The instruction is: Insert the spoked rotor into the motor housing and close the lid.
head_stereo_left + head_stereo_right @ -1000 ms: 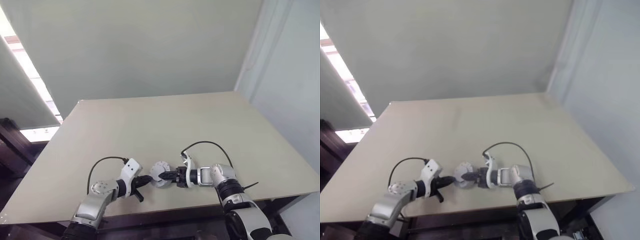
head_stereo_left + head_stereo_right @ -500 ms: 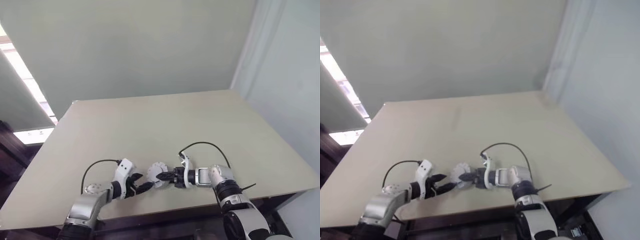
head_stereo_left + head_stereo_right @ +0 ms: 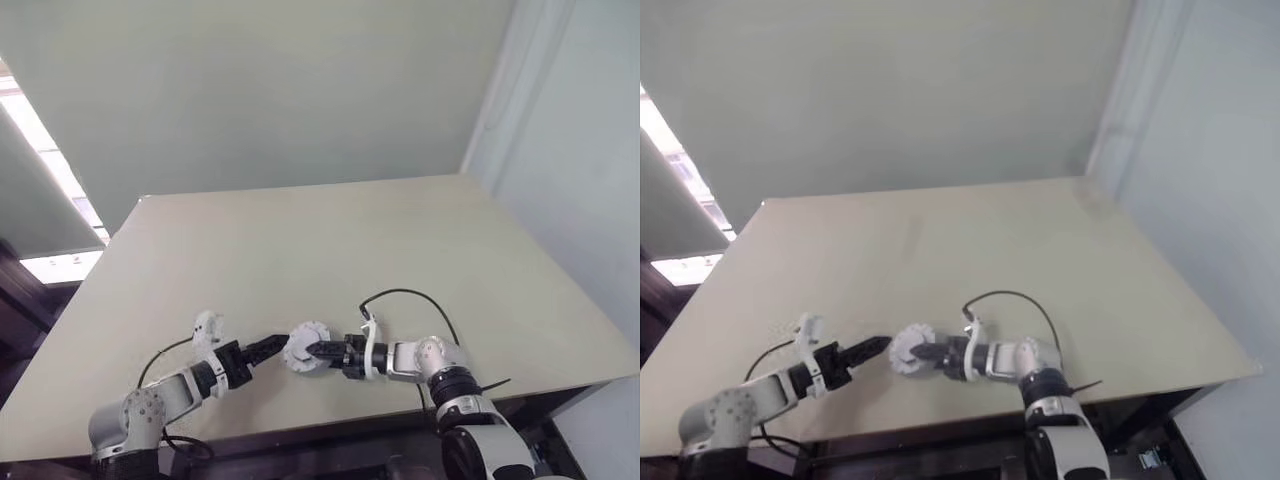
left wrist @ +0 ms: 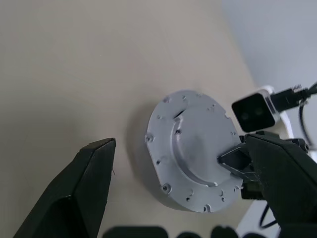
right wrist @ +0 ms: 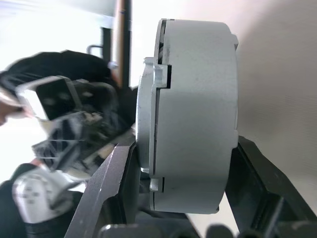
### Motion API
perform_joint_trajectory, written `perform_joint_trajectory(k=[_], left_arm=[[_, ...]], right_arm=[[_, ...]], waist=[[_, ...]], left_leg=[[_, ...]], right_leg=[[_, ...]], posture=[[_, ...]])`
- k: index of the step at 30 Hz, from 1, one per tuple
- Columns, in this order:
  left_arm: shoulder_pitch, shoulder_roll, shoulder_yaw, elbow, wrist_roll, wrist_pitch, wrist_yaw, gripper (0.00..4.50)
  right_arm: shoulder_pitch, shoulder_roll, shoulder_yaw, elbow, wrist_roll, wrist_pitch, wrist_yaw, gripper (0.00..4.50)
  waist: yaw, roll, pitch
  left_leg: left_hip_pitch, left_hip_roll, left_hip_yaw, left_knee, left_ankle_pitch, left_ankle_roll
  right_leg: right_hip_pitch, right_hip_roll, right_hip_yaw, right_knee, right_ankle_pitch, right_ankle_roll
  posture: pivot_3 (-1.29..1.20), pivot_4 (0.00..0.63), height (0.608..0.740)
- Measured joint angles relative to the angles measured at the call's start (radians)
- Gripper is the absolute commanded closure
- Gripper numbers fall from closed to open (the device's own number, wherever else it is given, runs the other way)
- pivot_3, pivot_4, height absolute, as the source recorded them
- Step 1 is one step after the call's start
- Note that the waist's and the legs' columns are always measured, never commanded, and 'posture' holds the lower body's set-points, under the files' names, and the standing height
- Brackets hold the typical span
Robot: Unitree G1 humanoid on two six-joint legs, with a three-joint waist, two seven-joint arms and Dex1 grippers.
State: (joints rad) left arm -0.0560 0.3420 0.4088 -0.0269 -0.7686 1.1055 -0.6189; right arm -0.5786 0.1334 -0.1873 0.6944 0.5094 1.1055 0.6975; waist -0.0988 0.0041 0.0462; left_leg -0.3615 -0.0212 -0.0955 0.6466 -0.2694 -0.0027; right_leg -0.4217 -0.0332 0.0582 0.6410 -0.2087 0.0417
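Observation:
My right gripper (image 3: pixel 314 350) is shut on the motor housing (image 3: pixel 303 347), a grey round casing held just above the table (image 3: pixel 330 240) near its front edge. In the right wrist view its fingers (image 5: pixel 110 184) clamp the casing's two flat ends (image 5: pixel 194 114). The lid (image 4: pixel 195 148), a grey disc with a raised centre and small screw holes, sits on the housing's end and faces my left gripper (image 3: pixel 268 345). That gripper is open just left of the housing, its fingers (image 4: pixel 84 188) spread wide and touching nothing. The spoked rotor is out of view.
A black cable (image 3: pixel 405 294) loops above my right wrist. The table's front edge (image 3: pixel 330 425) runs close below both grippers. A pale wall (image 3: pixel 300 90) stands behind the table.
My left gripper has rolled and is still just to the left, close to the housing. The right gripper keeps its hold in about the same place. The camera has shifted.

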Motion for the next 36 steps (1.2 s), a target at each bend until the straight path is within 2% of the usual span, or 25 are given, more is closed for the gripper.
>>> perform_joint_trajectory(k=[6,13,24,32,35,36], left_arm=[[0.002,-0.052,0.097,0.001,-0.094,0.042,0.090,0.05],[-0.002,-0.150,0.188,0.003,-0.241,0.053,0.190,0.05],[0.007,-0.220,0.151,0.042,-0.341,0.061,0.242,0.05],[0.005,-0.222,0.118,0.071,-0.358,0.051,0.242,0.05],[0.001,-0.223,0.117,0.080,-0.374,0.047,0.248,0.60],[0.001,-0.223,0.118,0.081,-0.381,0.044,0.249,0.95]], right_arm=[[0.000,0.007,-0.036,-0.052,0.052,0.028,-0.003,2.36],[0.000,0.013,-0.021,-0.118,0.088,0.079,-0.003,2.36],[0.002,0.014,0.022,-0.183,0.118,0.137,-0.021,2.36],[0.007,0.015,0.029,-0.183,0.118,0.141,-0.034,2.36],[0.007,0.015,0.030,-0.183,0.119,0.145,-0.038,2.36],[0.008,0.015,0.030,-0.183,0.119,0.145,-0.041,2.36]], waist=[[0.001,0.000,0.000],[0.001,-0.001,0.000],[0.002,-0.002,0.000],[0.001,-0.002,0.000],[0.001,-0.002,0.000],[0.001,-0.002,0.000]], left_leg=[[0.000,0.000,0.000,0.000,0.000,0.000],[0.000,0.000,0.000,0.001,0.000,0.000],[0.000,-0.001,0.001,0.002,0.000,0.000],[0.000,-0.001,0.001,0.003,0.000,0.000],[0.000,-0.001,0.001,0.003,0.000,0.000],[0.000,-0.001,0.001,0.003,0.000,0.000]], right_leg=[[0.000,0.000,0.000,0.000,0.000,0.000],[0.000,0.000,0.000,0.000,0.000,0.000],[0.001,0.000,0.000,0.000,0.000,0.000],[0.001,0.001,0.000,0.000,0.000,0.000],[0.001,0.001,0.000,0.000,0.000,0.000],[0.001,0.001,0.000,0.000,0.000,0.000]], posture=[[0.00,0.000,0.740],[0.00,0.000,0.740],[0.00,0.000,0.740],[0.00,0.000,0.740],[0.00,0.000,0.740],[0.00,0.000,0.740]])
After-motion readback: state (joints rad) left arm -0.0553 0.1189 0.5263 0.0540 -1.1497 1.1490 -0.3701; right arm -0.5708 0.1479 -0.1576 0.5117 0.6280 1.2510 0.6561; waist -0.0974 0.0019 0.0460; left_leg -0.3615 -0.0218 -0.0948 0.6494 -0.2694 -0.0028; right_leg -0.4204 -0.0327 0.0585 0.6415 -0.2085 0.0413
